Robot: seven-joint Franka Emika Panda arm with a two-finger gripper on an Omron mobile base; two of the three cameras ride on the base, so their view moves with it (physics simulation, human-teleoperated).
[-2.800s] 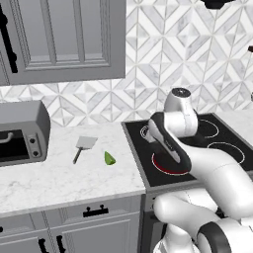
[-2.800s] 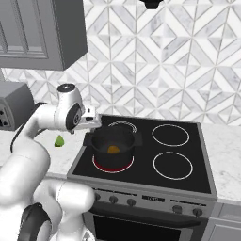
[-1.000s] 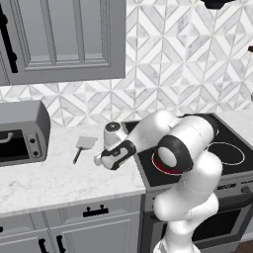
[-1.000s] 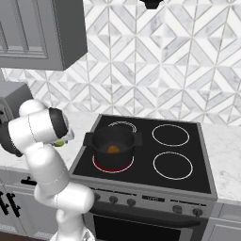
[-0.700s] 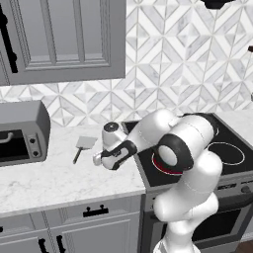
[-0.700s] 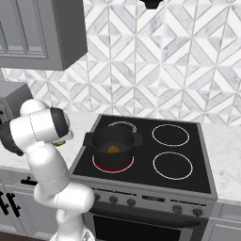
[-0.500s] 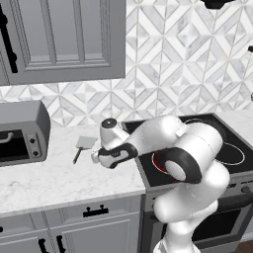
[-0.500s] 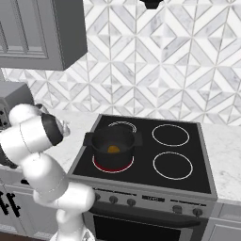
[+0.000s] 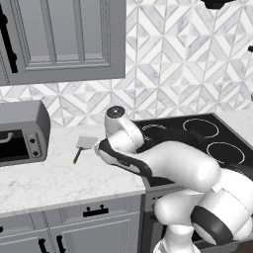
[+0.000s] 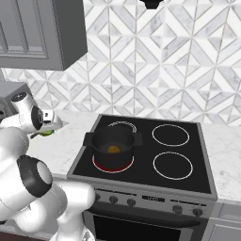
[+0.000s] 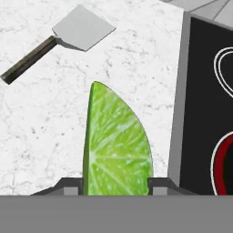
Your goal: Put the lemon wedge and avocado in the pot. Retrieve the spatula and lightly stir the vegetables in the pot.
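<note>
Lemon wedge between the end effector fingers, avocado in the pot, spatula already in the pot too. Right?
One thing is off: the spatula is not in the pot; it lies flat on the counter, as the hand view shows. The lemon wedge sits between the end effector fingers, and the avocado is in the pot.

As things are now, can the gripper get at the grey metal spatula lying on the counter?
Probably not yet. The gripper has the bright green lemon wedge between its fingertips. The flat grey metal spatula lies uncovered on the white marble counter beyond it, so the path looks free once the wedge is released.
</note>
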